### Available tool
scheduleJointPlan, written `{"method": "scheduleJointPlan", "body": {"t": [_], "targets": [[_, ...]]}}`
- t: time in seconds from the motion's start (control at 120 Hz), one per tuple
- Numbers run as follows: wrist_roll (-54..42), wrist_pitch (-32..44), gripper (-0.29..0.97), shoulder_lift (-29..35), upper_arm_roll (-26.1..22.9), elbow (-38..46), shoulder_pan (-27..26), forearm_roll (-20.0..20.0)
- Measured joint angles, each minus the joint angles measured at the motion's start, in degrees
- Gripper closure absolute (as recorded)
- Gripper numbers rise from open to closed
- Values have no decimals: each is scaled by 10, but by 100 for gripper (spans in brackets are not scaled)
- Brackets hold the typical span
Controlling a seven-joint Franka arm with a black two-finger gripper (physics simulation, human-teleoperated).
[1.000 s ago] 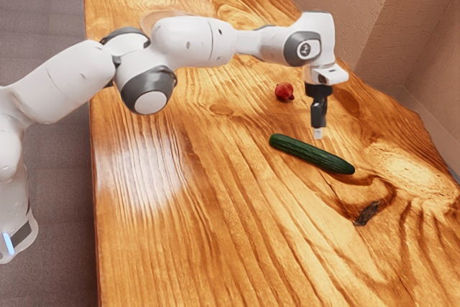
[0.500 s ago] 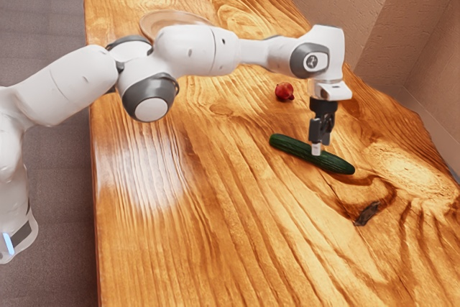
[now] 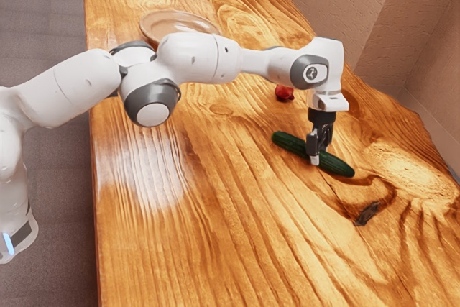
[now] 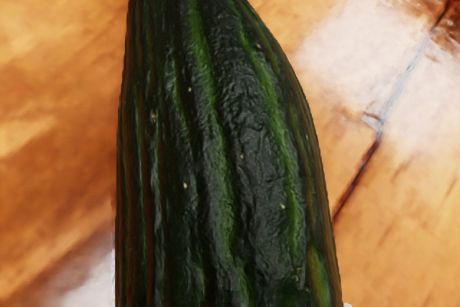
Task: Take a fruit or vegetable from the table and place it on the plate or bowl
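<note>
**One cucumber (image 3: 336, 162) under the end effector (image 3: 314, 154), lying on the desk (image 3: 215, 242)**

Nearest the camera in the exterior view is a wide stretch of bare, glossy, strongly grained wood. A dark knot (image 3: 367, 213) in the grain sits on the near side of the cucumber, toward the exterior view's right.

The cucumber is long and dark green. It lies flat on the wood, slanted, with one end pointing toward the knot and the other away from it. The end effector stands upright over the cucumber's middle, its black tip down at the cucumber's skin. Whether it is clamped on the cucumber or only set around it cannot be told from here. In the wrist view the ribbed, wrinkled green skin runs lengthwise right below the hand, with wood showing on both sides of it.

Beyond the cucumber, near but apart from it, a small red fruit (image 3: 285, 93) rests on the desk, just below the white wrist of the arm (image 3: 194, 55). The arm stretches back from above the cucumber toward the exterior view's left.

Farthest from the cucumber, well apart and behind the arm's upper link, a shallow clear plate (image 3: 154, 25) sits on the desk.
</note>
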State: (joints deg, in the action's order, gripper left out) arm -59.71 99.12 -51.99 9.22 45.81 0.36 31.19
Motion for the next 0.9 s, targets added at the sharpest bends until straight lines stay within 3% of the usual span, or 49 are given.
{"method": "scheduleJointPlan", "body": {"t": [0.125,0.175,0.308,0.642,0.9], "targets": [[-2,4,52,0,0,0,0,-2],[-3,5,45,0,0,0,0,-5],[-5,2,47,9,9,-14,6,-21],[-9,-39,51,33,115,-32,32,-33],[-15,-64,52,93,219,-33,57,-34]]}}
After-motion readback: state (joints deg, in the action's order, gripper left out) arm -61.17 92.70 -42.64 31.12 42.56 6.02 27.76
